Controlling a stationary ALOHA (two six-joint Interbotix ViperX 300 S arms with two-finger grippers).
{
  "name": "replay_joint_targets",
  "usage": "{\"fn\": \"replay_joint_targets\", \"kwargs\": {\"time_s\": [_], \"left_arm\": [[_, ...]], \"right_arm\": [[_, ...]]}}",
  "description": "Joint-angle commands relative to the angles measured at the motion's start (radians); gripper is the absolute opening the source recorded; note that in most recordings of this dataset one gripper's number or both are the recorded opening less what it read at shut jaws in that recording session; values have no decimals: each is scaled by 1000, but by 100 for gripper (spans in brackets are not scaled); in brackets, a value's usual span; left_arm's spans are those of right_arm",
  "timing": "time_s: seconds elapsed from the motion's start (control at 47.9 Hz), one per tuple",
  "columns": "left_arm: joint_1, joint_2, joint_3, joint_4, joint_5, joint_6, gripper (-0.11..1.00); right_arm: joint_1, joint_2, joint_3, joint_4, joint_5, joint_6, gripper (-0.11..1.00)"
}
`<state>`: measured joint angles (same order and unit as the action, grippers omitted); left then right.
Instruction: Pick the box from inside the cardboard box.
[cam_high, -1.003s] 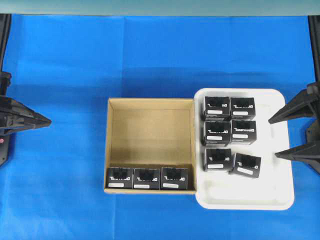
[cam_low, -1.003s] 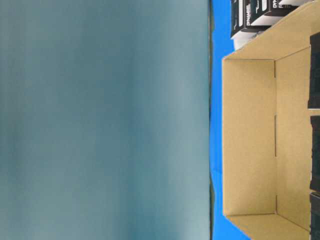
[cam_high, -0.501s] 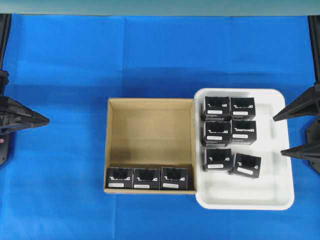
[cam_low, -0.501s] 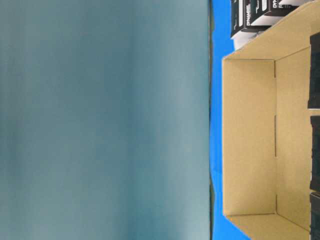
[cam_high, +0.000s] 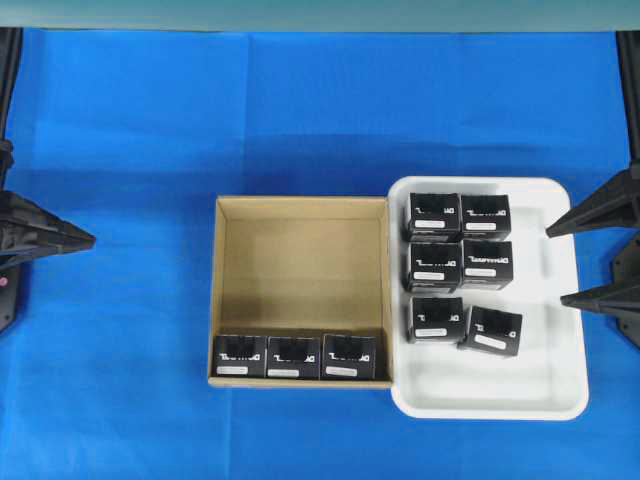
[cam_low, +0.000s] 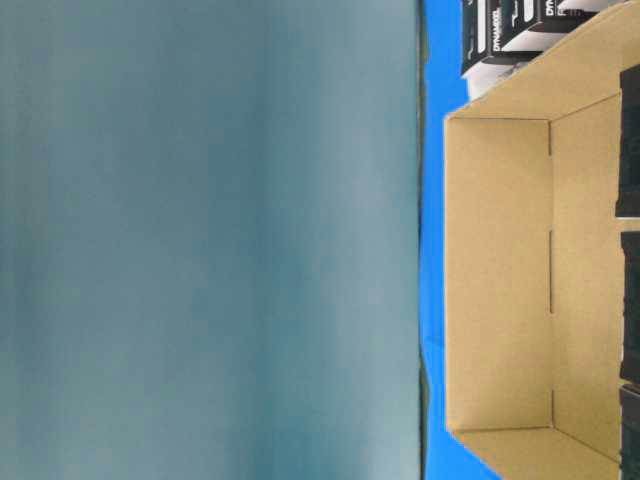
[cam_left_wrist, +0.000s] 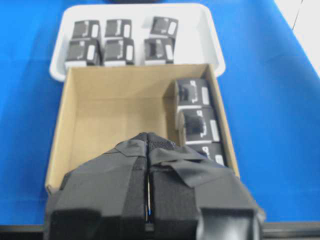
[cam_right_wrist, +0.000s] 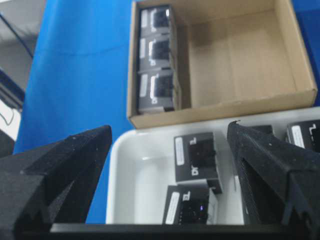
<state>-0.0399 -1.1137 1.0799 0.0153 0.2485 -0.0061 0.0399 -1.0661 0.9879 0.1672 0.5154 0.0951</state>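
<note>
The brown cardboard box (cam_high: 300, 203) sits mid-table. Three black boxes (cam_high: 293, 356) stand in a row against its front wall; the rest of its floor is bare. In the left wrist view the same row (cam_left_wrist: 192, 95) runs along the right wall of the cardboard box (cam_left_wrist: 115, 115). My left gripper (cam_high: 90, 240) is shut and holds nothing, well to the left of the cardboard box. My right gripper (cam_high: 555, 267) stands open and empty at the right rim of the white tray (cam_high: 560, 390). In its wrist view the right gripper (cam_right_wrist: 170, 127) frames tray boxes, with the cardboard box (cam_right_wrist: 240, 55) beyond.
The white tray (cam_right_wrist: 140, 175) touches the cardboard box's right side and holds several identical black boxes (cam_high: 460, 250), one turned askew (cam_high: 492, 330). Blue cloth covers the table around both. The table-level view shows the cardboard box's inside (cam_low: 500, 280) from the side.
Both grippers have drawn back slightly outward, the left to the left, the right to the right off the tray. No box has moved.
</note>
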Motion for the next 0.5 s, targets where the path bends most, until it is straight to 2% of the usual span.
{"fn": "replay_joint_targets", "kwargs": {"time_s": [0.0,0.481], "left_arm": [[-2,6,-31,2,-5,2,-6],[-2,8,-31,2,-9,-6,-6]], "right_arm": [[-2,-5,-6,0,-11,2,96],[-2,-34,2,0,-5,5,96]]}}
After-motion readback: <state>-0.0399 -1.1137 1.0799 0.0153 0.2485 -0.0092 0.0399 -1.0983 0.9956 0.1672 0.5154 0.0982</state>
